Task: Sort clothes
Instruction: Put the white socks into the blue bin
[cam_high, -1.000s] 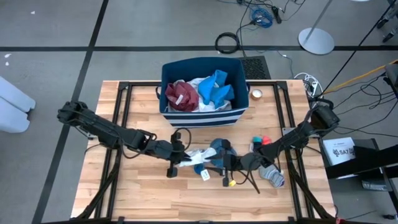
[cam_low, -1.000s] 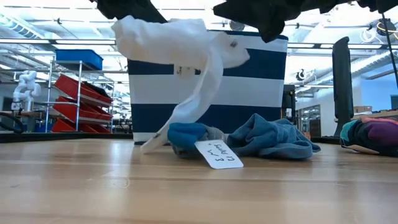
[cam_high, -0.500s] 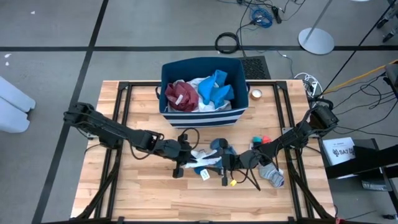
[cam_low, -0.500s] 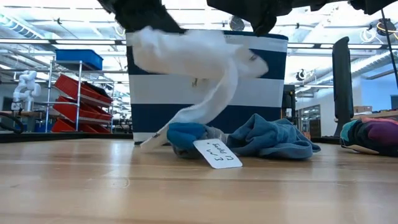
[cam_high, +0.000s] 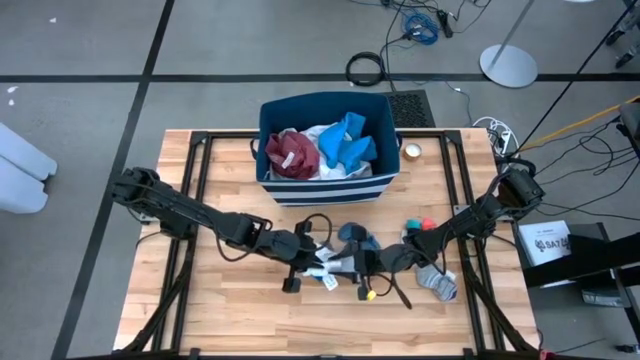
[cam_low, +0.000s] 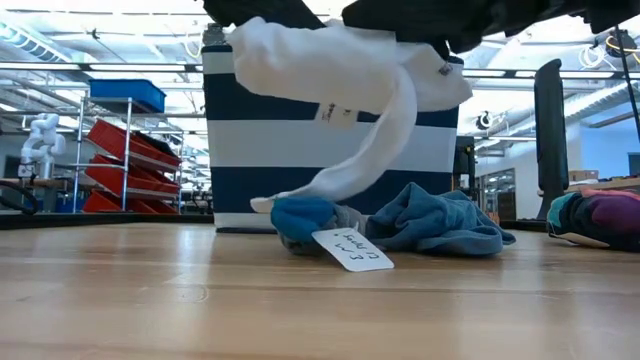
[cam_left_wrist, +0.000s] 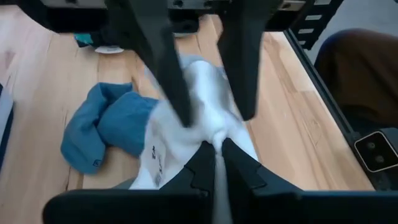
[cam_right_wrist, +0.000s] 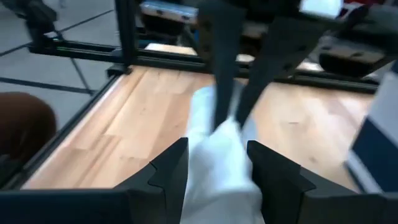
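My left gripper (cam_high: 312, 250) and my right gripper (cam_high: 362, 262) face each other over the middle of the table (cam_high: 230, 310), and between them hangs the white garment (cam_low: 345, 75), lifted clear of the wood with one end drooping down. My left fingers (cam_left_wrist: 214, 162) are pressed together on a fold of it. My right fingers (cam_right_wrist: 171, 171) stand apart with the white cloth bulging up between them (I cannot tell whether they bear on it).

Directly below my grippers the trailing end reaches a bright blue piece (cam_low: 300, 215) lying on the table, with a teal-blue garment (cam_low: 440, 225) just beside it and a paper tag (cam_low: 352, 250) leaning at its front. Out past my right gripper, toward the table's edge, lie small grey socks (cam_high: 438, 282) and a multicoloured piece (cam_high: 422, 226).

Beyond both grippers stands the navy striped bin (cam_high: 270, 125), holding a maroon garment (cam_high: 292, 152), a bright blue garment (cam_high: 348, 142) and some white fabric (cam_high: 322, 170).
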